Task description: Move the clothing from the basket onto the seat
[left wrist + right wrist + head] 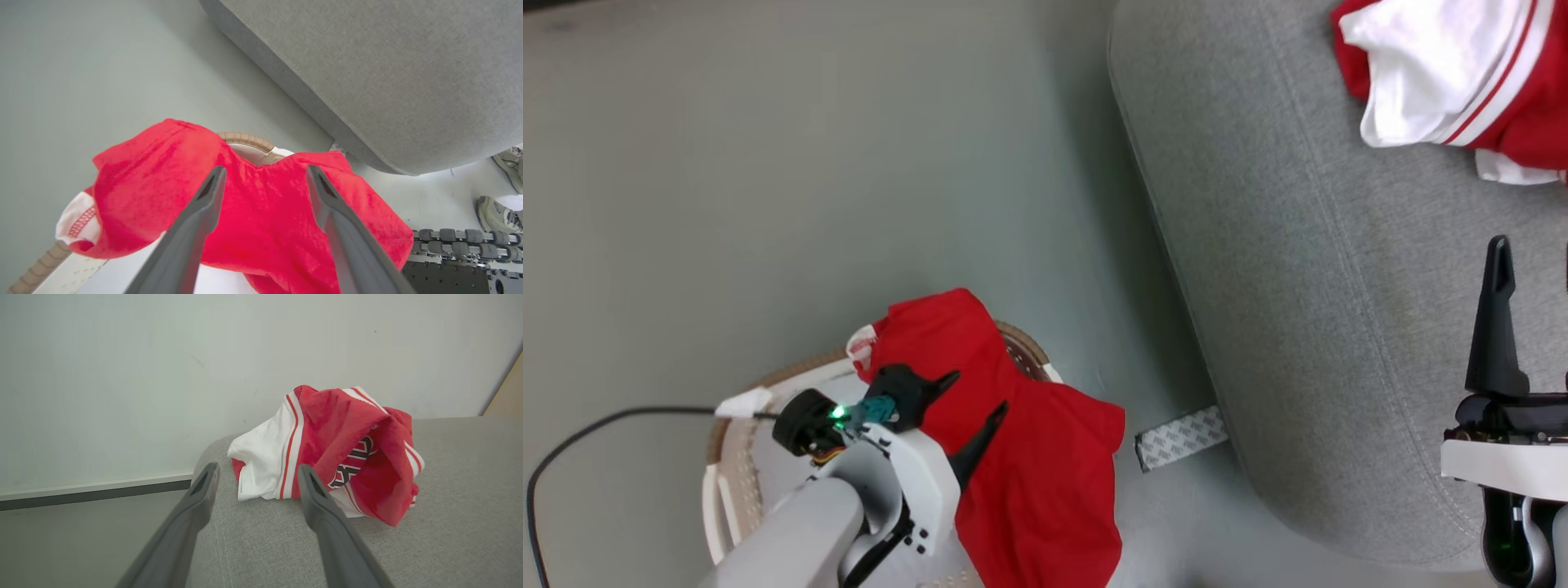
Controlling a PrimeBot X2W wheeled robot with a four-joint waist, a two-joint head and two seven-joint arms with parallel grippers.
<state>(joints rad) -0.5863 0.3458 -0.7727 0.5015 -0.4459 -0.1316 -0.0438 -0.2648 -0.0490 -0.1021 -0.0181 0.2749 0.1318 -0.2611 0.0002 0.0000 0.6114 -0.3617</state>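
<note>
A plain red garment point(1021, 457) lies draped over the white basket point(737, 482) and spills past its tan rim point(245, 139) towards the floor. My left gripper point(976, 392) stands open just over this red cloth point(265, 220), its fingers astride the fabric; I cannot tell if they touch it. A red garment with white panels and striped trim point(1437, 73) lies crumpled on the grey seat point(1307, 286). My right gripper point(257, 467) stands open above the seat point(449, 522), short of that garment point(339, 449), with nothing between its fingers.
A black cable point(596, 425) runs across the grey floor to my left wrist. A patterned strip point(1180, 437) lies on the floor by the seat's edge. A person's shoes point(498, 212) stand near my base. A pale wall point(163, 375) rises behind the seat.
</note>
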